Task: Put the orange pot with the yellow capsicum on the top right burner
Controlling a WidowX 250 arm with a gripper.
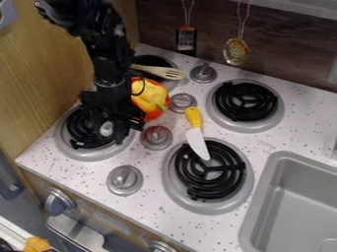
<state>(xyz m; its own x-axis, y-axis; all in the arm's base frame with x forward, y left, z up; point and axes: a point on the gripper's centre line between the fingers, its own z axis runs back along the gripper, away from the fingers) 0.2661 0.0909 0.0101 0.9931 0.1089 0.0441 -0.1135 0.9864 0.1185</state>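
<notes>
Speckled counter (309, 133) below, your gripper (109, 132) hangs fingers apart over the near left burner (89, 154), and the orange pot (153, 116) with the yellow capsicum (150, 95) sits close by, rightward and backward, so the reach likely goes that way.

The camera looks slantwise down from nearby, across the stovetop (204, 229) toward the wall (283, 44).

Black arm (111, 56) nearly upright, gripper (109, 130) pointing down.

Matt black coil burner (245, 101); smooth grey sink (289, 197) (metal-looking, faintly dull).
</notes>
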